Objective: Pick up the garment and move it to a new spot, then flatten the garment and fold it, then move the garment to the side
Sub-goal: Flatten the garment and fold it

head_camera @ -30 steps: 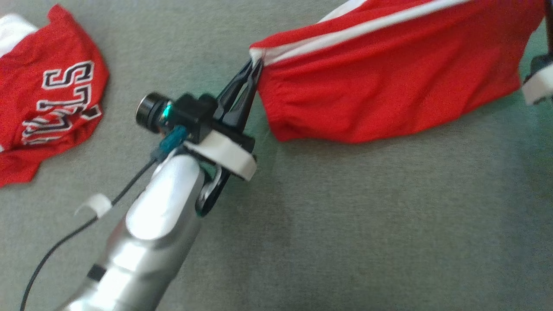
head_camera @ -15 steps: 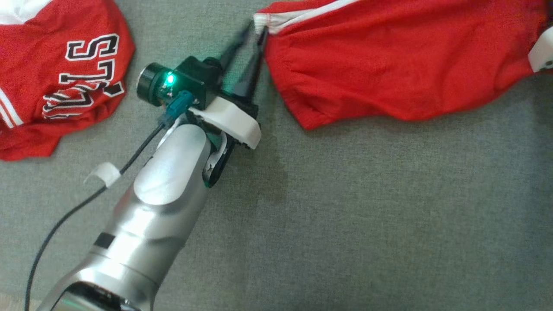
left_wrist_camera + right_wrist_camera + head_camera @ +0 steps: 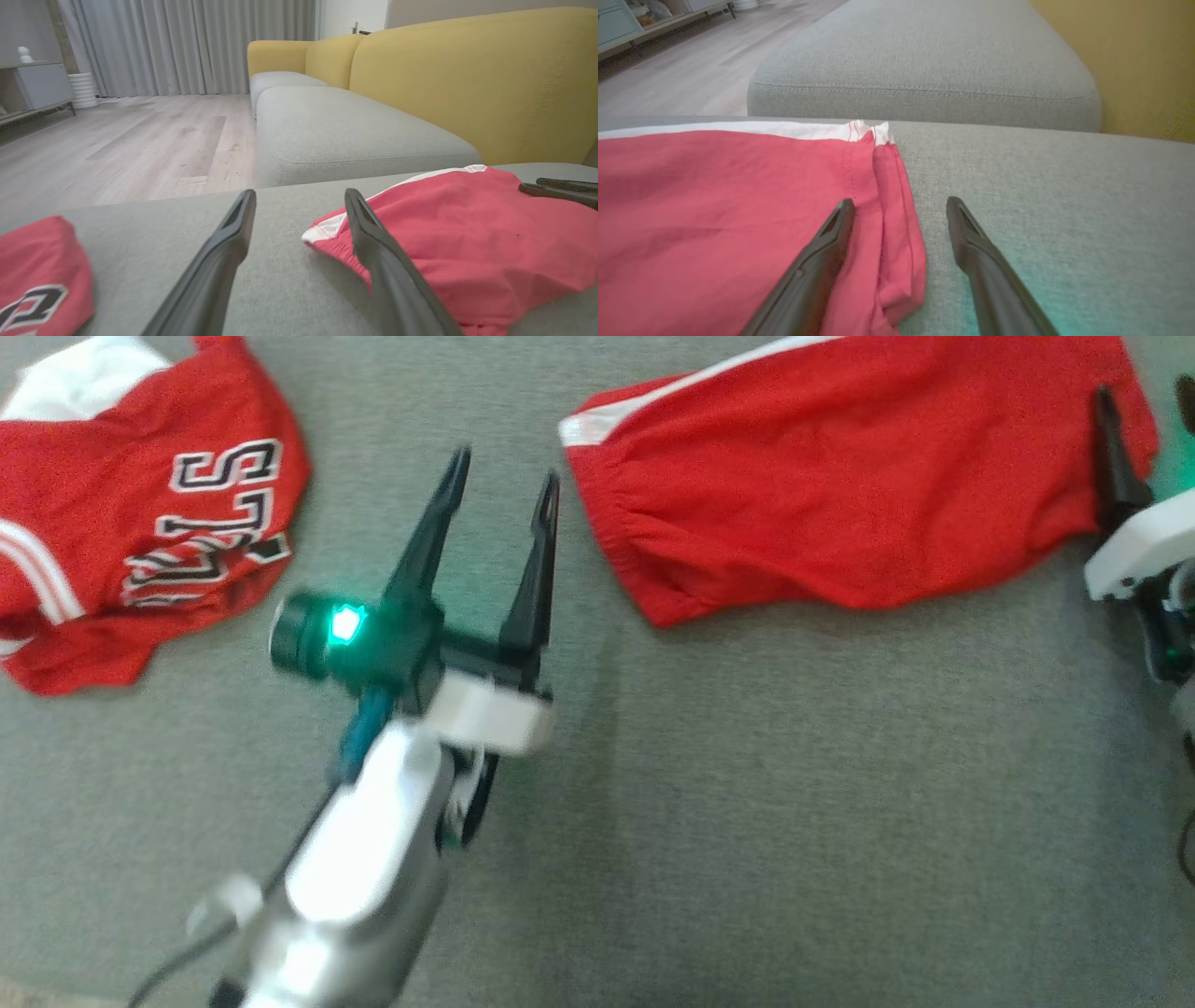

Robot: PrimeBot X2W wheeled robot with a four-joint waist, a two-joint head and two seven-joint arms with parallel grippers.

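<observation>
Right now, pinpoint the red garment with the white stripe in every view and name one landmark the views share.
Head view: red garment at upper right, lying on the grey cushion.
Left wrist view: red garment at lower right.
Right wrist view: red garment across the left half.
Shared landmark: its white stripe along one edge.

Bare cushion (image 3: 747, 803) lies open between the garment (image 3: 840, 504) and jersey (image 3: 140, 541).
</observation>
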